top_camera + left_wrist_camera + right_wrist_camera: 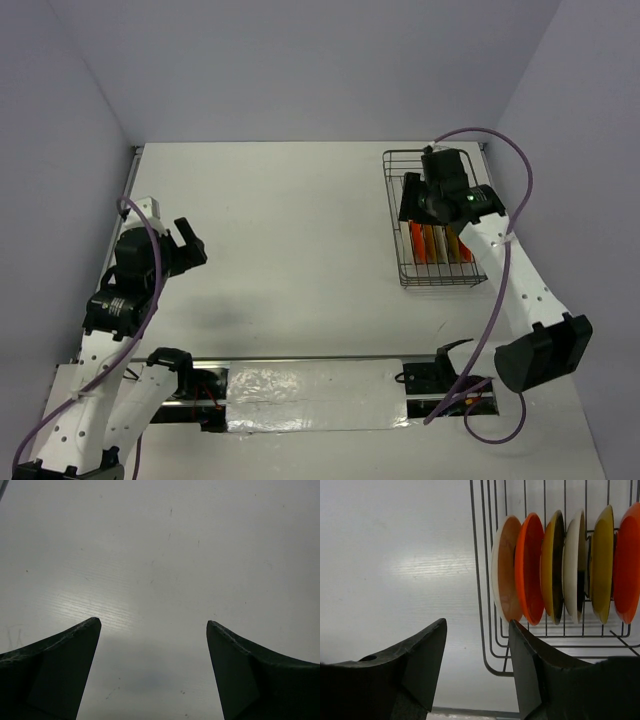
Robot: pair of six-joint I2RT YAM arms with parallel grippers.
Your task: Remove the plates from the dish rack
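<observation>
Here, my right tool (477,625) hangs spread above the end of the wire dish rack (482,605), at the far right of the desk (395,555). Six plates (530,570) show, standing on edge inside, none lifted yet. Next, I judge, it must shift to straddle the cream end plate (505,575), then close. My left tool (153,624) hovers spread over bare desk.

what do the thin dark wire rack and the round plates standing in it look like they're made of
Rectangular dark wire dish rack: thin metal rod, probably coated, judging by even dull grey lines and bent corners. Round orange-red plate and amber-yellow plate: smooth, softly shiny, glazed ceramic or plastic; the look leaves it open. The cream plate: same sheen, faintly mottled face.
</observation>
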